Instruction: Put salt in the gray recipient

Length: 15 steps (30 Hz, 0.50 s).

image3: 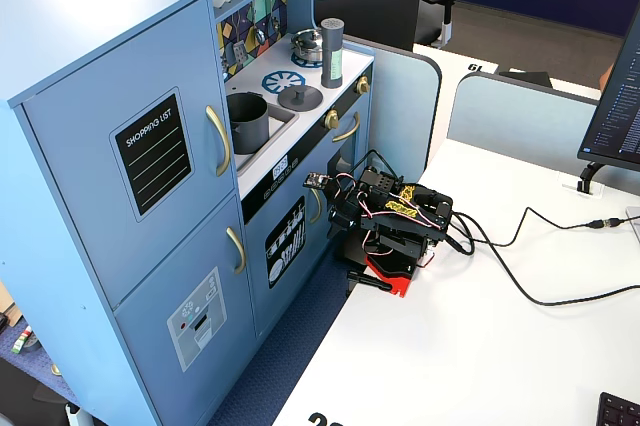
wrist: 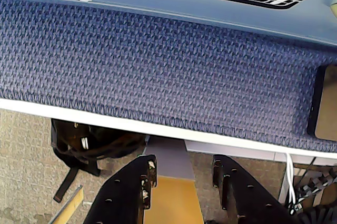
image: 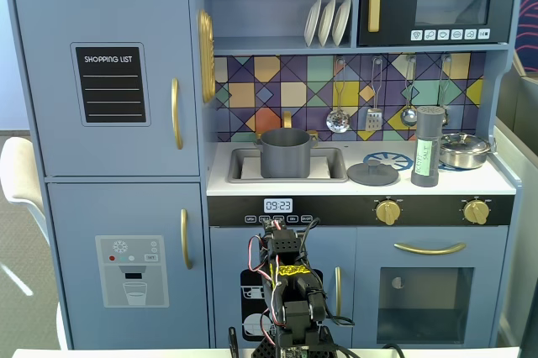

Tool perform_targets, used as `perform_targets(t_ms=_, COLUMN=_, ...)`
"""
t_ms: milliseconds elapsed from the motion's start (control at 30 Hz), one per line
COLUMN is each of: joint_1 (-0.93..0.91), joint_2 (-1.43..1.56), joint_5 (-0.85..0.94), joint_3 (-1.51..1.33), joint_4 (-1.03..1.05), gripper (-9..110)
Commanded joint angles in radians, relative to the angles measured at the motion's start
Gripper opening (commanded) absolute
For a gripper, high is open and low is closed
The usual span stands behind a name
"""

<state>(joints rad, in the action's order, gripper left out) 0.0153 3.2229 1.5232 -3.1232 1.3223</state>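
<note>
Nothing of the task is seen to be done. Nearest in a fixed view, the black two-finger gripper (wrist: 181, 174) is carried on the folded arm (image: 290, 291), low in front of the blue toy kitchen's counter (image: 353, 183) and well below it. In the wrist view its fingers (wrist: 131, 187) are spread apart with nothing between them, pointed down past the table edge toward a blue woven carpet strip (wrist: 158, 71).

Up on the counter, the matte dark-gray cylindrical pot with two side handles (image: 286, 152) is set in the sink at the counter's left part, open-topped. A flat gray round lid with a knob (image: 373, 173) lies on the counter just right of the sink. The tall slim dark-gray shaker with the pale green "SALT" label (image: 428, 146) stands upright further right on the counter, beside a shiny silver lidded pan (image: 465, 150), untouched.

Everything is judged to be left: the reach up, the grasp of the shaker, the carry to the pot.
</note>
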Motion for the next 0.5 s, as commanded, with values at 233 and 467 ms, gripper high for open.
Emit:
perform_targets(t_ms=233, joint_1=-0.038, joint_2=-0.003, joint_5=0.008, joint_3=0.006, joint_4=0.005, gripper=0)
perform_targets(t_ms=467, joint_1=-0.058, joint_2=-0.005, joint_5=0.046, joint_3=0.026, joint_4=-0.025, gripper=0)
